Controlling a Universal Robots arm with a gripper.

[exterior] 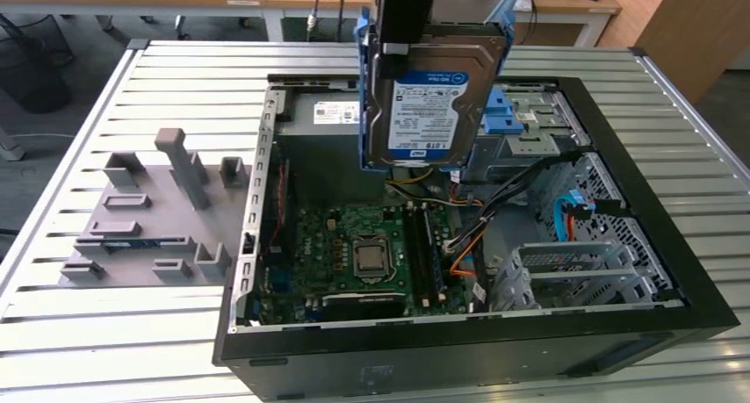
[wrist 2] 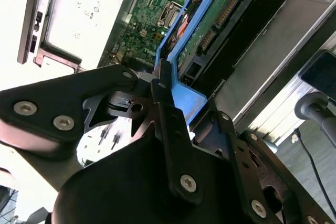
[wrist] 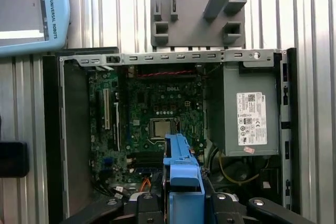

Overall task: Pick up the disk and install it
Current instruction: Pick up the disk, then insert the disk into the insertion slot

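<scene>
gripper (exterior: 402, 45): fingers clamped narrow on the blue rail frame.
disk (exterior: 436, 104): upright, label outward, hanging above the open computer case (exterior: 445, 355).

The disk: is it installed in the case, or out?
Out. The disk hangs on edge above the open case, held by the pincer at its blue frame.

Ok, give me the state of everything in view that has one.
computer case: lying flat, side panel off.
disk: in the air, on edge, above the computer case.
gripper: shut on the disk's blue frame.
power supply: mounted inside the computer case.
processor socket: uncovered, no cooler on it.
</scene>
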